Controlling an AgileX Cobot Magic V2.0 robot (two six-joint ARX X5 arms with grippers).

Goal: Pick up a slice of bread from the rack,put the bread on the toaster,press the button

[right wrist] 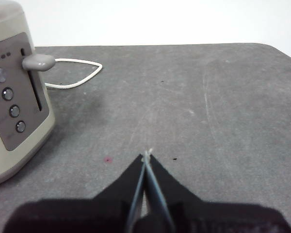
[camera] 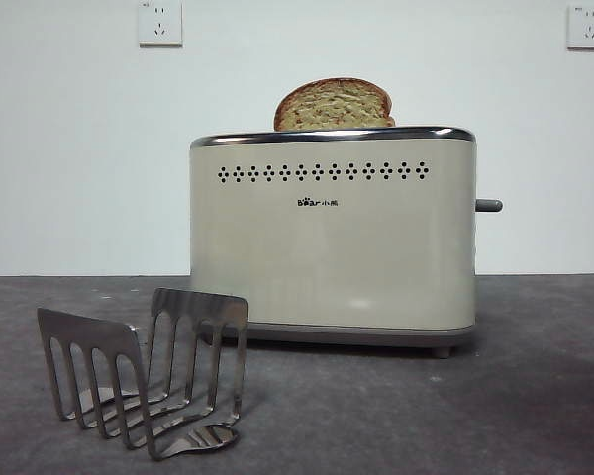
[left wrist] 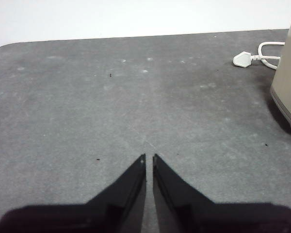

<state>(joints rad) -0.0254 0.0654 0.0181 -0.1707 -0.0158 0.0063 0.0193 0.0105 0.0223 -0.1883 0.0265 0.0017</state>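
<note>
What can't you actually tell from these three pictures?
- Front view: the lower part of the slice of bread is hidden inside the toaster.
- Front view: neither arm shows here at all.
- Right wrist view: the markings beside the toaster's round knobs are too small to read, and the picture's edge cuts off part of the toaster body.
- Left wrist view: where the white plug and its cord lead is hidden behind the toaster.

The toaster (camera: 332, 237) carries a small dark "Bear" logo on its broad cream side, followed by two tiny characters too small to read.
</note>
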